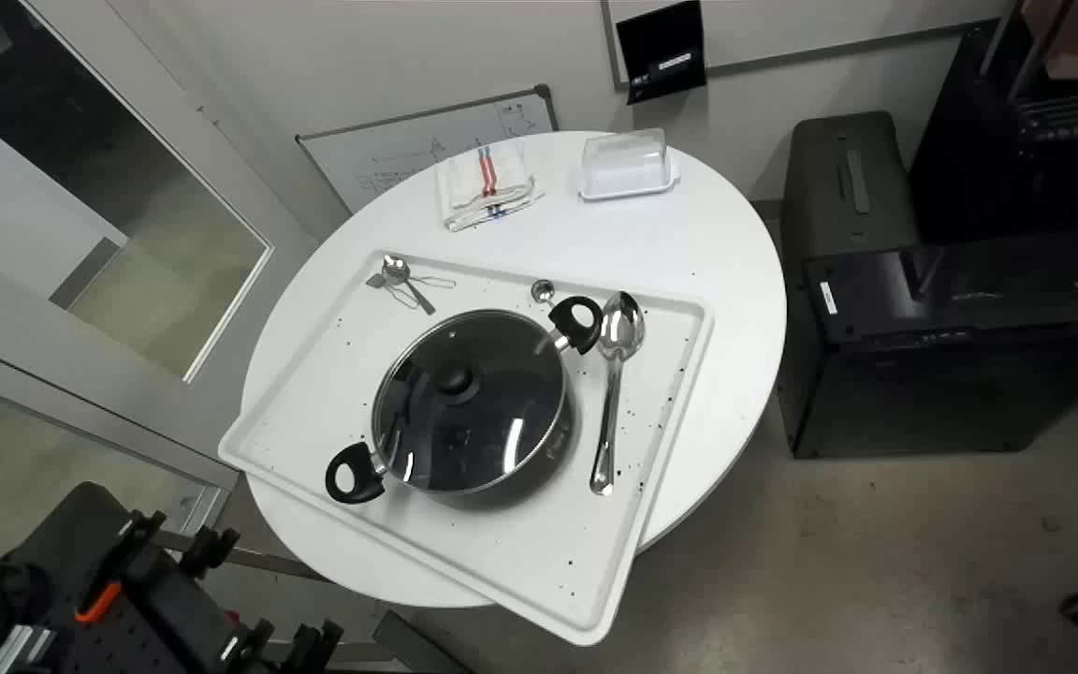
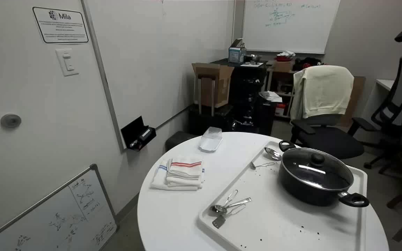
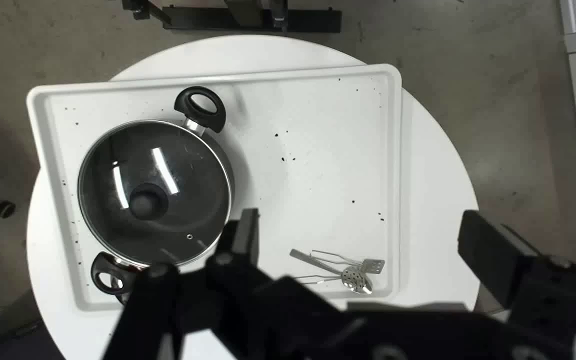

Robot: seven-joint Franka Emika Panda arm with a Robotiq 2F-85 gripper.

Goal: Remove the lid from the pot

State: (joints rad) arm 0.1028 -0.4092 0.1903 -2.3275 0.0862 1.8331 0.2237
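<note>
The lid is a round see-through glass disc with a dark centre knob and thin metal rim. It sits on the pot in both exterior views (image 1: 492,421) (image 2: 314,170) and in the wrist view (image 3: 178,150). The wide black pot (image 1: 555,445) stands upright on the white tray. Its dark wall (image 2: 300,190) and two black loop handles show, and it is left of my jaws in the wrist view (image 3: 200,107). My gripper (image 3: 358,225) is open and empty, high above the tray. The gripper is out of the first exterior view but shows at the far right edge of the second. The pot's inside shows only dimly through the glass.
The white tray (image 1: 314,374) lies on a round white table (image 1: 745,281). A large metal spoon (image 1: 609,393) lies beside the pot. Small metal utensils (image 3: 353,275) lie in a tray corner. Folded towels (image 2: 183,174) and a clear-covered dish (image 1: 628,164) stand at the table's edge.
</note>
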